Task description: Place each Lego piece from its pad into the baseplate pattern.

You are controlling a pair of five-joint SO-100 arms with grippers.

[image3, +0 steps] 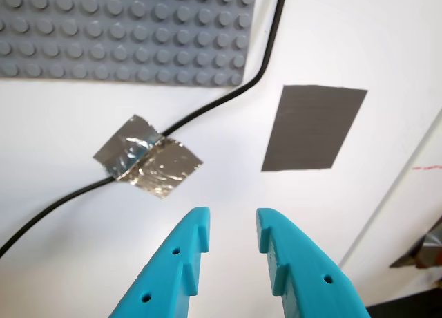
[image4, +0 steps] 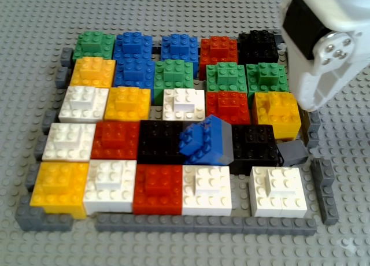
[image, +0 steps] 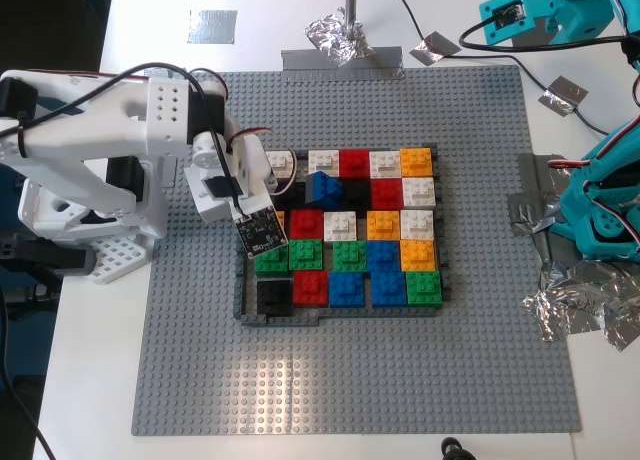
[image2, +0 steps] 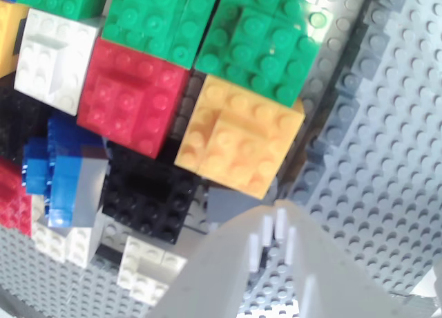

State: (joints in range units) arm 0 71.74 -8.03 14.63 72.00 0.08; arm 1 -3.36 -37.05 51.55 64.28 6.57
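The grey baseplate [image: 350,380] carries a dark-grey frame filled with coloured squares. Green Lego pieces [image: 306,252] [image2: 259,48] [image4: 227,76] sit in that pattern; neither gripper holds one. My second gripper [image2: 276,228], white, hangs shut and empty at the pattern's edge on the exterior view's left [image: 255,215], just short of an orange square [image2: 238,142]. My first gripper [image3: 231,221], teal, hovers open off the plate at the exterior view's top right [image: 497,13], above a bare grey tape pad [image3: 314,128]. Another bare pad [image: 212,25] lies at the exterior view's top left.
A blue brick [image4: 205,140] sits tilted in the pattern, and a small loose dark-grey piece [image4: 292,152] lies by the frame. Foil [image3: 147,164] pins a black cable [image3: 269,48]. Crumpled foil [image: 338,35] surrounds a pole, and more [image: 585,305] lies by the teal arm's base.
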